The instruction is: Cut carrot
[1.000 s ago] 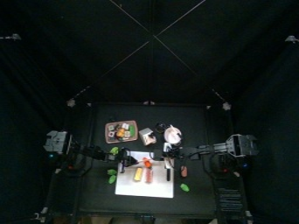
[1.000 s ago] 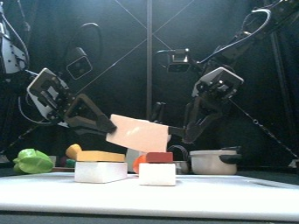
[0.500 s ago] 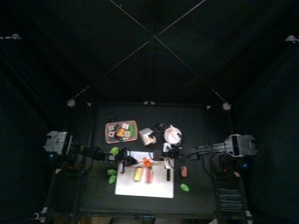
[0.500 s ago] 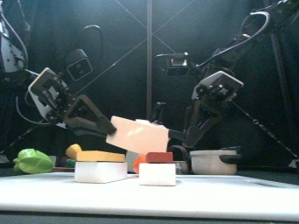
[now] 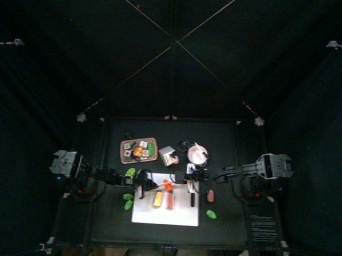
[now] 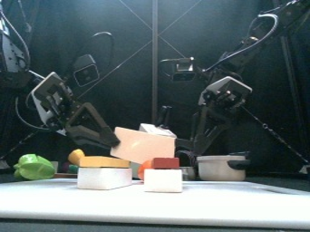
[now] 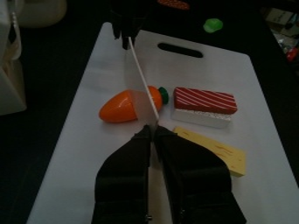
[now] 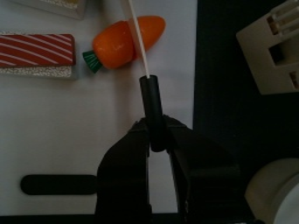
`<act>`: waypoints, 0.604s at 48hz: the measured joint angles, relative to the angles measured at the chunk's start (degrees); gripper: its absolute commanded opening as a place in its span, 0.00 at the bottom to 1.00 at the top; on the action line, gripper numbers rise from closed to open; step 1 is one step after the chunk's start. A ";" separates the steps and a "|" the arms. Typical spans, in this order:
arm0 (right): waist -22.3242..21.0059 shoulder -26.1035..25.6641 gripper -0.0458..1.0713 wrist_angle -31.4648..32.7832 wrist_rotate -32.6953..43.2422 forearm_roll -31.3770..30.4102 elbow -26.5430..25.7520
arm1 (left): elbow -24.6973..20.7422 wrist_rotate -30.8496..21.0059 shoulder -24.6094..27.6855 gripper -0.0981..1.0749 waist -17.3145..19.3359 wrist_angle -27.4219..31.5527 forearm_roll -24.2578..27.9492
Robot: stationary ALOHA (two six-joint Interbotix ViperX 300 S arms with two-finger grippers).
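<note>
Near board's edge, carrot under knife blade, margin there narrow.

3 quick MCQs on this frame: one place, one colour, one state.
1. Where does the stubby orange carrot lie?
A. in a bowl
B. on the white plastic cutting board
C. on bare table

2. What colour is the carrot's leaf end?
A. green
B. white
C. black

3. What is the right hand doing?
A. hanging open
B. gripping the carrot
C. closed on the black handle of the white-bladed knife

Answers:
1 B: the carrot rests on the cutting board, beside a red-topped white block.
2 A: its leaf end is green.
3 C: the right hand clamps the black handle, and the blade reaches the carrot.
</note>
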 measured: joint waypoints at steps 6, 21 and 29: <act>-0.09 0.00 0.36 0.09 0.00 0.00 -0.09 | -0.09 0.09 0.00 0.50 0.00 0.09 -0.62; 0.53 0.88 0.36 0.53 0.35 0.00 -0.79 | -0.18 0.26 1.93 0.50 0.00 0.00 -1.58; 0.70 1.49 0.36 0.53 0.26 0.00 -0.97 | -0.35 0.26 2.81 0.50 -0.09 0.00 -1.58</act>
